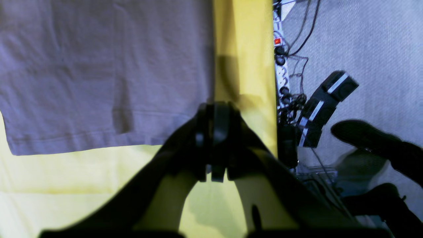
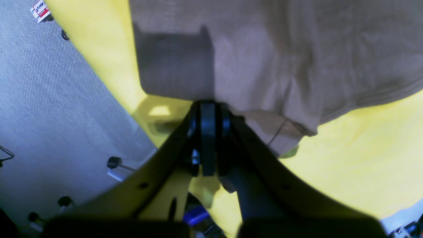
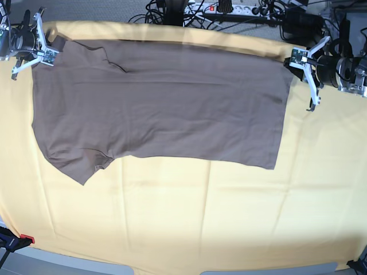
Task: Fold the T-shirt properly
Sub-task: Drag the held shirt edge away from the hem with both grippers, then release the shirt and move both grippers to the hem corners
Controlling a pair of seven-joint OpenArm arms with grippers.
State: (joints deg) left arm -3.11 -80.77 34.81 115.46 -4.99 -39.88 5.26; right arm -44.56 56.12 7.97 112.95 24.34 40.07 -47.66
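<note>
The taupe-brown T-shirt lies spread sideways on the large yellow cloth, with its hem toward the right and one sleeve at the lower left. My left gripper is at the shirt's far hem corner. In the left wrist view it is shut right at the shirt's edge, and the corner is hidden behind it. My right gripper is at the far shoulder end. In the right wrist view it is shut against the shirt's edge, beside the sleeve.
A power strip with tangled cables lies past the cloth's far edge and also shows in the left wrist view. A black device and grey carpet lie beside the table. A clamp grips the cloth's near left corner.
</note>
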